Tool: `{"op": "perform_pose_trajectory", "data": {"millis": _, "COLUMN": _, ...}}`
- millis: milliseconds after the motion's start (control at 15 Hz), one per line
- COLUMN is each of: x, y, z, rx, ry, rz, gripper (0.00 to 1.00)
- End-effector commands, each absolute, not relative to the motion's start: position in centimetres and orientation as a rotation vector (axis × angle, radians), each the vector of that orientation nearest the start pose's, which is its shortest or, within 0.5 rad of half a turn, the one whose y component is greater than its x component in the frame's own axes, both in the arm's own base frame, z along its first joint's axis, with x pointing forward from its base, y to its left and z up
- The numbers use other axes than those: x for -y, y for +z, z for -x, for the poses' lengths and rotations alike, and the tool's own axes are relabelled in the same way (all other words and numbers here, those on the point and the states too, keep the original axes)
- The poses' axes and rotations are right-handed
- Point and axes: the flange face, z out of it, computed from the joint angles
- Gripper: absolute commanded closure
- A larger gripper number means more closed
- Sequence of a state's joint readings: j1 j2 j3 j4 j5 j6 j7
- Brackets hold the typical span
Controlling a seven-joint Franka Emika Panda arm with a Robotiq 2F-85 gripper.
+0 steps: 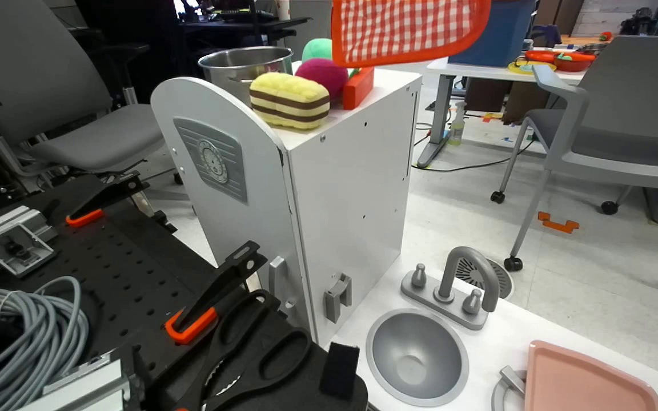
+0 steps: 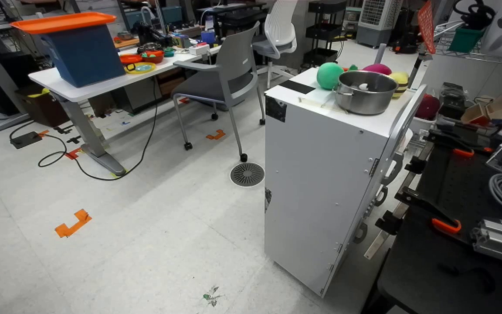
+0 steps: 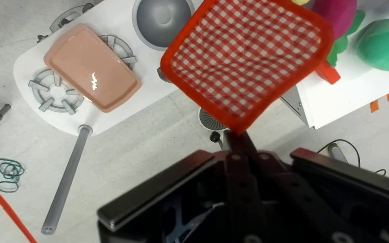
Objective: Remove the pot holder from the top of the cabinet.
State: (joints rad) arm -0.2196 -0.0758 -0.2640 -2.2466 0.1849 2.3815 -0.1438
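My fingers [image 3: 236, 167] are pressed together at the tips with one corner of the pot holder [image 3: 248, 57] pinched between them, and the rest of it is in the air, higher than the top of the cabinet [image 1: 352, 177] and apart from it; how far it reaches over that top I cannot tell. It is a square cloth with rounded corners, red and white in a fine check, edged with a plain red-orange border, and faint wrinkles run across its middle. In the wrist view its far end is cut off at the top, and my fingers and the pinched corner are blurred. It hides part of the red block [image 3: 329, 73] and some of the counter [image 3: 149, 65]; a bit of something grey [image 3: 163, 75] pokes out past the border, too little to name. In an exterior view the upper part of the pot holder [image 1: 409, 34] runs out of the frame; in an exterior view the pot holder [image 2: 426, 27] is a narrow tilted strip near the top edge, seen almost edge-on, its check hard to make out.
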Motion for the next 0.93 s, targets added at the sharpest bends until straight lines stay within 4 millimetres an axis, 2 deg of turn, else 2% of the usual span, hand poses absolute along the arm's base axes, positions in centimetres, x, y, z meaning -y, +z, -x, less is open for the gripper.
{"op": "perform_pose_trajectory", "data": {"millis": 0, "x": 24.3, "y": 41.8, "z": -48.1, "rx": -0.685, "ry": -0.342, "rz": 2.933, "gripper": 1.0}}
{"op": "perform_pose_trajectory", "data": {"millis": 467, "x": 21.1, "y": 40.0, "z": -50.8, "rx": -0.548, "ry": -0.314, "rz": 3.016, "gripper": 1.0}}
{"op": "perform_pose_trajectory", "data": {"millis": 867, "x": 21.2, "y": 40.2, "z": -51.1, "rx": -0.517, "ry": -0.313, "rz": 3.034, "gripper": 1.0}}
